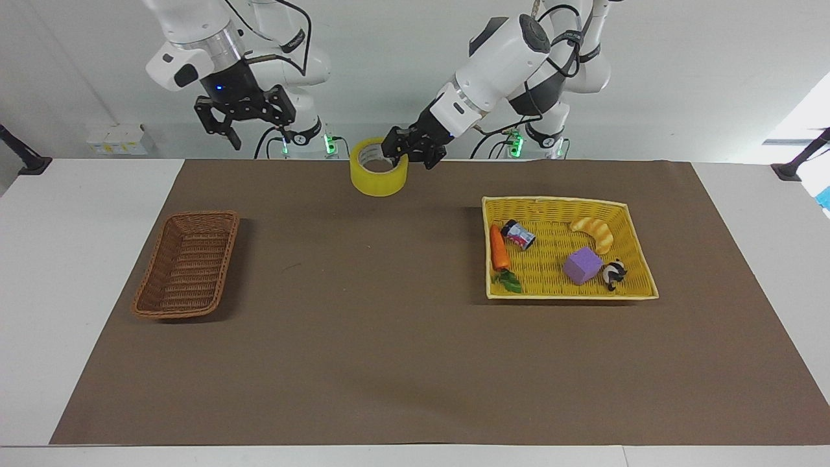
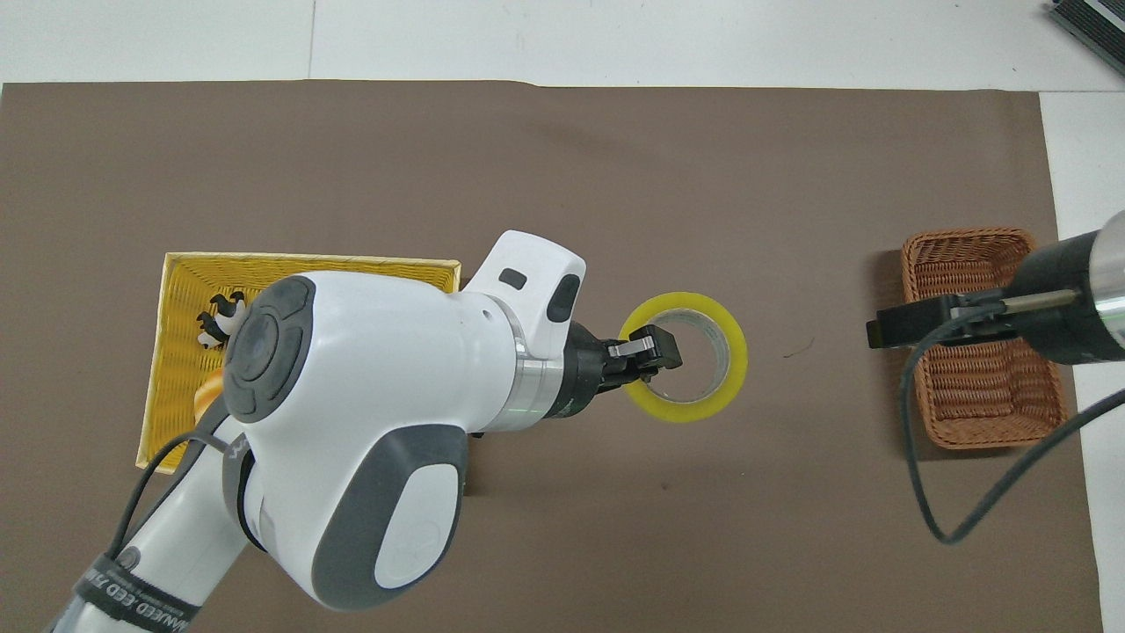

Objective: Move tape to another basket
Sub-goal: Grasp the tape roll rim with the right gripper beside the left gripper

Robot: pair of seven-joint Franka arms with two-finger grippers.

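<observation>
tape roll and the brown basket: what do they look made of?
Tape: glossy yellow plastic film, going by its sheen, wound on a pale core, likely cardboard, with dark print inside. Brown basket: woven wicker or rattan, matte; the ribbed weave shows on walls and floor, though it might be synthetic.

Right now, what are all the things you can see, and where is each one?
tape: 1, yellow, held in the air by the left gripper, over the mat.
brown basket: 1, brown wicker, on the mat at the right arm's end.
yellow basket: 1, yellow, on the mat at the left arm's end.
carrot: 1, orange, in the yellow basket.
can: 1, small, in the yellow basket.
croissant: 1, golden, in the yellow basket.
cube: 1, purple, in the yellow basket.
toy: 1, black and white, in the yellow basket.
mat: 1, brown, covers the table.
left gripper: shut on the tape's wall.
right gripper: open, raised in the air.
</observation>
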